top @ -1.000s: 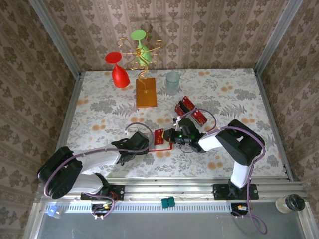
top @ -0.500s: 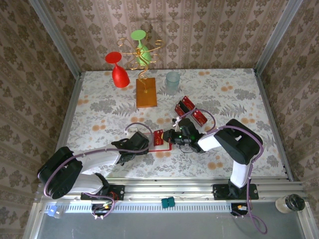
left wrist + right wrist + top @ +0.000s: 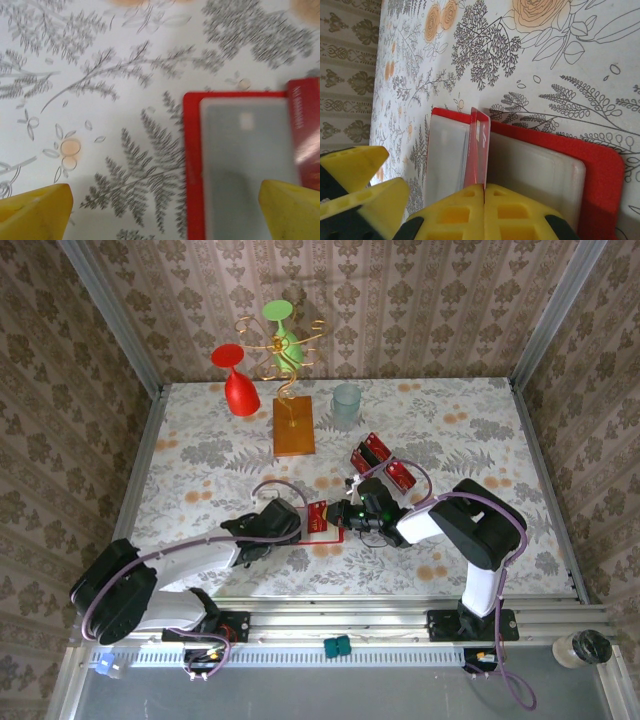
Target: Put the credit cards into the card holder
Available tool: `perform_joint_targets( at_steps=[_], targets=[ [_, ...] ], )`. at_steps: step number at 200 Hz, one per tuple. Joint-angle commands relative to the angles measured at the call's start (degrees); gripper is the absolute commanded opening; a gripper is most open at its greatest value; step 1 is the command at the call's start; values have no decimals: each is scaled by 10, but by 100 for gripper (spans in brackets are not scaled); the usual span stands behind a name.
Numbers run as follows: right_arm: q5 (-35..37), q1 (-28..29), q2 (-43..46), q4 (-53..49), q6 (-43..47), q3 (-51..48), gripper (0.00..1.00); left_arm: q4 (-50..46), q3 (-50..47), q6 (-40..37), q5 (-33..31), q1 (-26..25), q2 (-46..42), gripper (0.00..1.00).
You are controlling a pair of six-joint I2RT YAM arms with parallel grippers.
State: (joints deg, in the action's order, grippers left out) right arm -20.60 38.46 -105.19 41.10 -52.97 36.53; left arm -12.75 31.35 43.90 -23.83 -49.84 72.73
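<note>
Seen from overhead, a red glass (image 3: 238, 385) and a green glass (image 3: 283, 328) stand at the far edge of the tabletop (image 3: 190, 475), left of centre. They are by a gold wire stand on an orange wooden block (image 3: 293, 427), with a clear cup (image 3: 346, 405) just right of it. The ground between these and the near edge is bare floral cloth, widest on the left. The left fingers (image 3: 296, 524) lie low near the near edge, released and spread wide with nothing in them. In the left wrist view, the two yellow fingertips (image 3: 35, 215) sit at the bottom corners. The left half of the open card holder (image 3: 192, 165) lies flat between them, its pale pocket inside a red border. A red credit card (image 3: 306, 135) crosses the right margin; it bears pale lettering too blurred to read. The right wrist view supplies the grip. The right fingers (image 3: 484, 190) are clenched on that credit card, which stands on edge over the fold between the holder's two clear pockets. Whether it has entered a pocket cannot be told. Overhead, the holder sits mid-tabletop toward the near edge. More credit cards (image 3: 376, 451) sit just beyond it to the right, and the near-right corner is open.
</note>
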Motion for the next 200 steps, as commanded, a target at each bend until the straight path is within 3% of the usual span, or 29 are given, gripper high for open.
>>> perform_joint_targets(
  at_steps=[1, 53, 200],
  targets=[
    [-7, 7, -17, -13, -4, 1, 0, -7, 29, -24, -2, -2, 15, 97],
    [-5, 7, -15, -13, -5, 0, 0, 9, 14, -15, 2, -2, 60, 97],
    [-1, -9, 56, -30, 9, -3, 0, -14, -42, 35, -26, -3, 37, 96]
  ],
)
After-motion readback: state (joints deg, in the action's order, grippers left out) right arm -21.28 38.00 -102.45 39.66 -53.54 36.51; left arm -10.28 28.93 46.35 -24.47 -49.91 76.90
